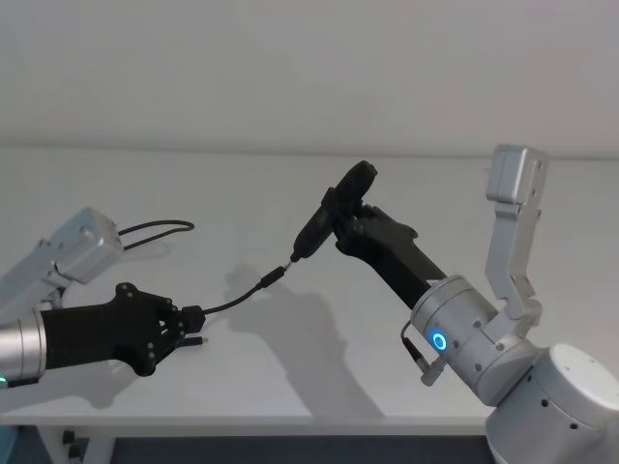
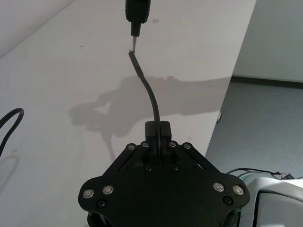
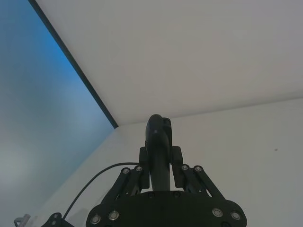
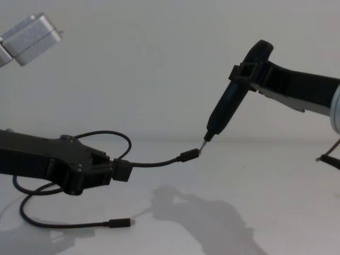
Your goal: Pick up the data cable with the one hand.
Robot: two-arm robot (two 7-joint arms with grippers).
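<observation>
Left gripper [image 4: 121, 171] clamped on data cable [image 4: 159, 162]; right gripper [image 1: 340, 215] clamps a black tool [image 4: 226, 114] meeting the plug. I'd lift slowly, grip tight.

Left gripper [image 2: 158, 130] jaws clamp data cable [image 2: 150, 92]; plug touches tool tip [image 2: 134, 41].

A white table [image 1: 406, 377] stands against a plain pale wall [image 1: 290, 68], with what looks like grey floor [image 2: 265, 123] beside it
</observation>
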